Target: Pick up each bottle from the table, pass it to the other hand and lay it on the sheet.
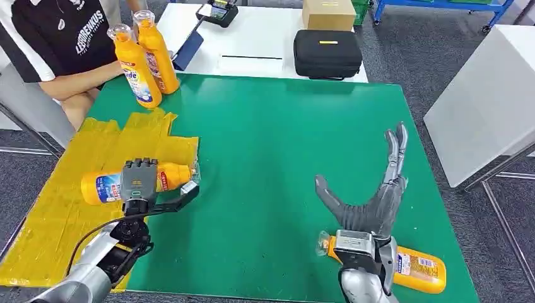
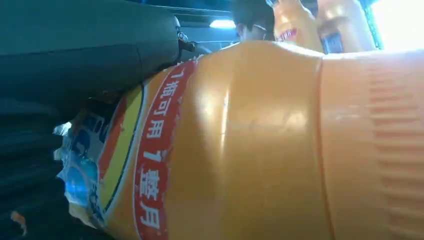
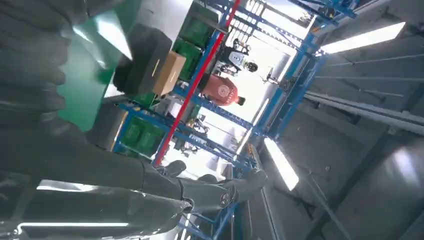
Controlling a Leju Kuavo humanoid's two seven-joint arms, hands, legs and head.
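An orange bottle (image 1: pixel 101 187) lies on its side on the yellow sheet (image 1: pixel 57 227) at the table's left. My left hand (image 1: pixel 140 182) is wrapped over its middle, fingers across the top and thumb out near the cap. In the left wrist view the same bottle (image 2: pixel 250 150) sits right against the hand (image 2: pixel 75 55). My right hand (image 1: pixel 372 199) hovers open over the green table (image 1: pixel 265 126), fingers stretched forward and holding nothing; its fingers (image 3: pixel 220 192) point into the room. A second orange bottle (image 1: pixel 416 270) lies by my right wrist. Two more bottles (image 1: pixel 140 69) (image 1: pixel 158 53) stand at the far left.
A person in a black shirt (image 1: pixel 57 38) sits at the far left corner beside the upright bottles. Behind the green table a white table (image 1: pixel 252 38) carries a black case (image 1: pixel 327 53) and a cardboard box (image 1: pixel 328 12). Another white table (image 1: pixel 492 95) stands to the right.
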